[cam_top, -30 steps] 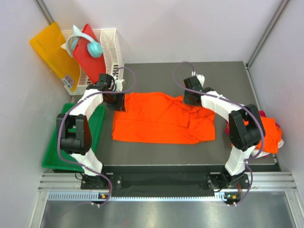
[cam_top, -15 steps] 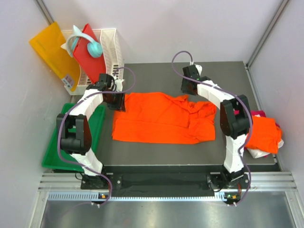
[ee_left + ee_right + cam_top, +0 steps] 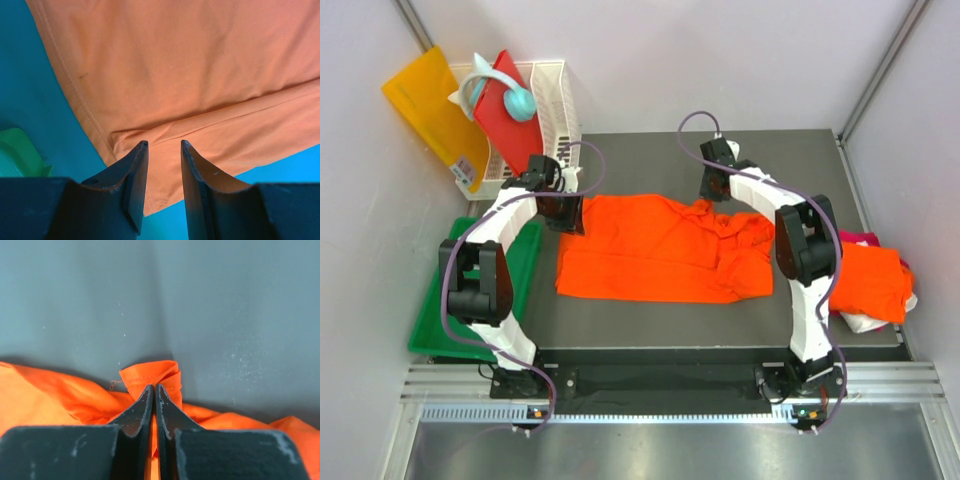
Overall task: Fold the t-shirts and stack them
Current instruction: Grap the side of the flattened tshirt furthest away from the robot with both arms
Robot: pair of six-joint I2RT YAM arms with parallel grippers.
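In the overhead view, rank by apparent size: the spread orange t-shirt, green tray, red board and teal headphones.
Largest to smallest:
1. spread orange t-shirt
2. green tray, though it is partly hidden
3. red board
4. teal headphones

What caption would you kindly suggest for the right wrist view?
Right gripper shut on a fold of the orange t-shirt, grey table beyond.
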